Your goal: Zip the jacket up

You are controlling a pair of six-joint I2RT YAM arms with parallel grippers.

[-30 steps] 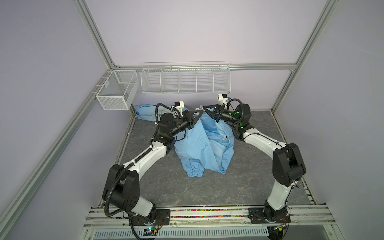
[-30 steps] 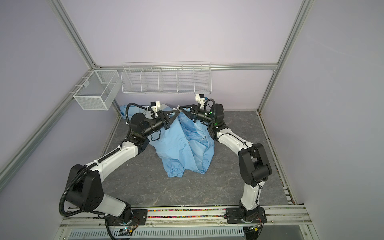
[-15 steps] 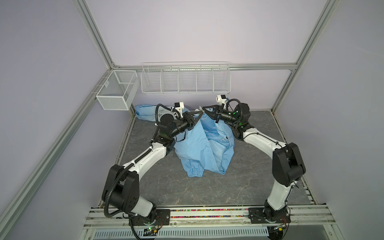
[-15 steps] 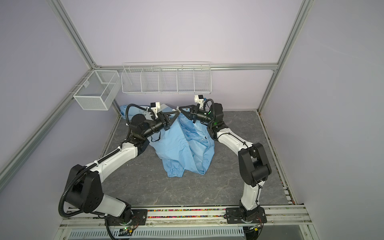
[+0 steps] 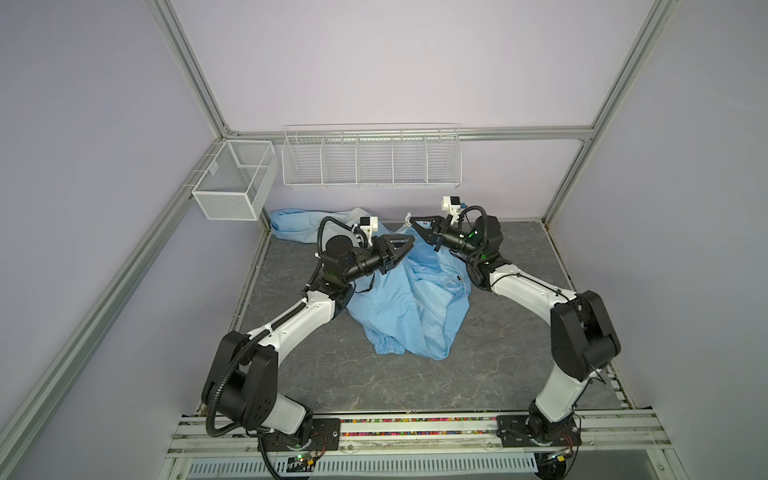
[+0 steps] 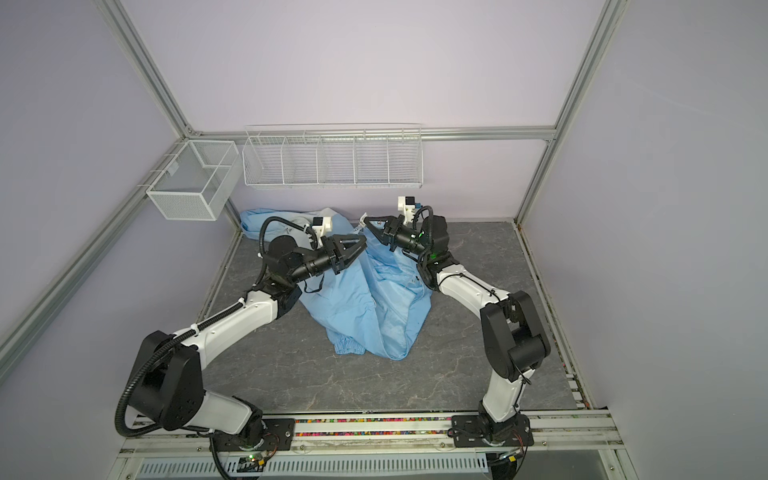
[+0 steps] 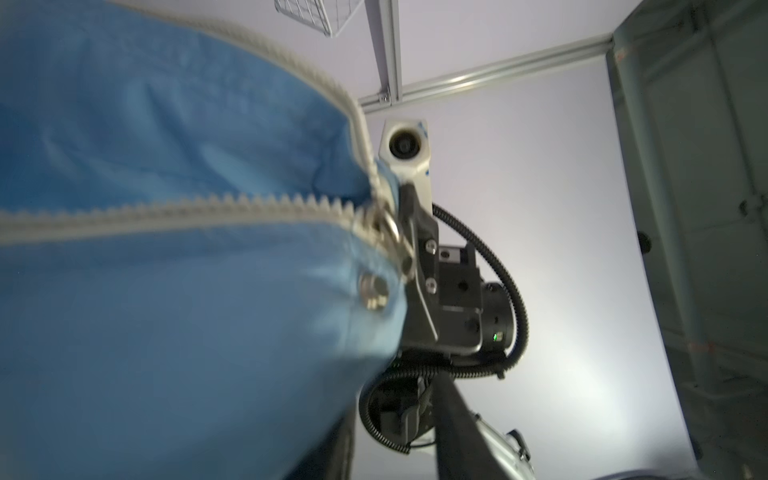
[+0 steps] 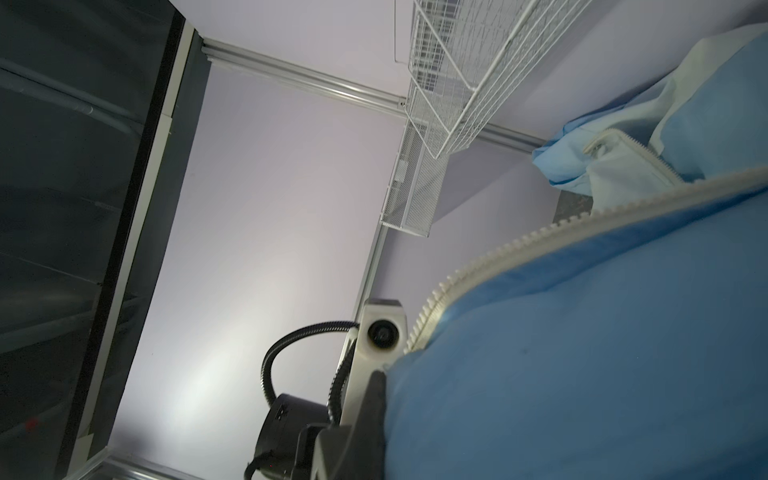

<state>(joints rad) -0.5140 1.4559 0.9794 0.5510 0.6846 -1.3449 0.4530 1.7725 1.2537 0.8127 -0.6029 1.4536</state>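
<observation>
Grey tabletop [image 5: 332,374] bears jacket [image 5: 407,307], right gripper [image 5: 411,218] pinching zipper [image 7: 249,203]

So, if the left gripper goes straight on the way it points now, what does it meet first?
Most likely the jacket, whose raised front edge hangs right before the left gripper. Close behind it is the right gripper, shut on that cloth. Depth is unclear; they may be touching.
</observation>
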